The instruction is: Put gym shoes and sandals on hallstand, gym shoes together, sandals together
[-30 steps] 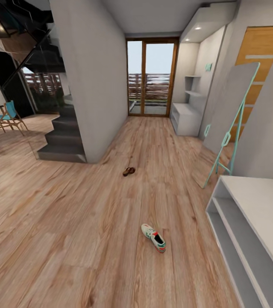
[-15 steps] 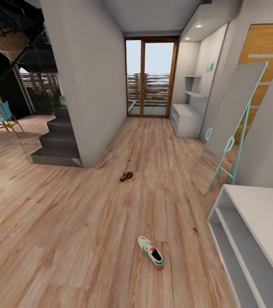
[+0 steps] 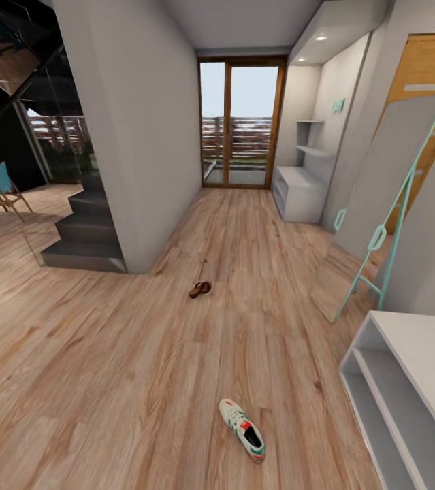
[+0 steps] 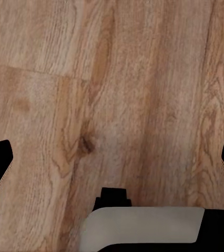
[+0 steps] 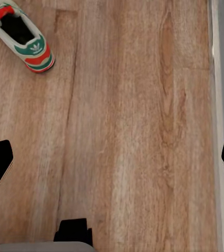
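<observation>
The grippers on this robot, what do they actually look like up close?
Little of them shows. In each wrist view, the fingertips are flat black shapes with a thin tan edge: left gripper, right gripper. Nearer the left camera sits a rounded pale-grey housing topped by a small black block. No cables are visible, only small white markings on the black part at the lower right of the left wrist view.

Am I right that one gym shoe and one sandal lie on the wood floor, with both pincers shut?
Not quite: both pincers are open. The left pincer and the right pincer each show fingertips wide apart in the wrist views. The gym shoe and the sandal do lie on the wood floor.
</observation>
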{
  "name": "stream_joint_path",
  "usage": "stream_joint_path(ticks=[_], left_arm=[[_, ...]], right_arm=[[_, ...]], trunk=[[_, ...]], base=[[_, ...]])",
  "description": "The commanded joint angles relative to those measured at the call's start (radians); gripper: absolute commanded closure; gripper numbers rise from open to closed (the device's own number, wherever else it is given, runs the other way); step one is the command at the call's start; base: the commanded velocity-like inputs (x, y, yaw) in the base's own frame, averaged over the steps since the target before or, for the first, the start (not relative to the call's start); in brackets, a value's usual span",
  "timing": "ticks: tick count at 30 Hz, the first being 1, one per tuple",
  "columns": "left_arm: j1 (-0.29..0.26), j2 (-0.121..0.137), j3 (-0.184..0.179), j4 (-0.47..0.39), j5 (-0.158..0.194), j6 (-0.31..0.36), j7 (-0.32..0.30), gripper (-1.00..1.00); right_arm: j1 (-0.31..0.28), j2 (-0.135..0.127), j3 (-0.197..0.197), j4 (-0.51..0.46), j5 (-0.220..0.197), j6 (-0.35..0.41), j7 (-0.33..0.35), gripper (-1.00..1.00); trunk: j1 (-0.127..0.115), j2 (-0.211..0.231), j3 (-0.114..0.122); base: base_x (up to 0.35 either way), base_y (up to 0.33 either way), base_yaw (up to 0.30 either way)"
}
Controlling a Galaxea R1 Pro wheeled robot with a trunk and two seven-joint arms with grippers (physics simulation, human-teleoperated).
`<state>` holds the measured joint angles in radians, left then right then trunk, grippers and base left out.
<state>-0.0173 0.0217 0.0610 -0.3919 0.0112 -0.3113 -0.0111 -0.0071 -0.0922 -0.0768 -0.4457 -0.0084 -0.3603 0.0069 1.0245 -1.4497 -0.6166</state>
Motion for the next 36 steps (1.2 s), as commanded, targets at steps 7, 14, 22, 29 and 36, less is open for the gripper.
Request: stream_joint_path(ticks=[7,14,22,29,36], left_arm=[[-0.001,0.0,0.002,0.001,0.001,-0.003,-0.001,-1.0],[0.0,0.0,0.002,0.001,0.001,-0.003,-0.001,-1.0],[0.0,0.0,0.002,0.001,0.001,-0.003,-0.001,-1.0],[0.001,0.0,0.002,0.001,0.001,-0.003,-0.001,-1.0],[0.002,0.0,0.002,0.001,0.001,-0.003,-0.001,-1.0]], right_arm=[[-0.001,0.0,-0.001,0.001,-0.001,-0.003,0.001,-1.0],[-0.001,0.0,-0.001,0.0,-0.001,-0.003,0.001,-1.0],[-0.001,0.0,-0.001,-0.001,-0.001,-0.003,0.001,-1.0],[-0.001,0.0,-0.001,-0.006,-0.001,-0.003,0.001,-1.0],[-0.001,0.0,-0.001,-0.007,-0.001,-0.003,0.001,-1.0]], trunk=[[0.001,0.0,-0.001],[0.001,0.0,-0.001],[0.001,0.0,-0.001],[0.001,0.0,-0.001],[0.001,0.0,-0.001]], base=[[0.311,-0.071,0.0],[0.204,-0.116,0.103],[0.042,-0.021,0.056],[0.001,-0.012,0.001],[0.0,-0.164,0.0]])
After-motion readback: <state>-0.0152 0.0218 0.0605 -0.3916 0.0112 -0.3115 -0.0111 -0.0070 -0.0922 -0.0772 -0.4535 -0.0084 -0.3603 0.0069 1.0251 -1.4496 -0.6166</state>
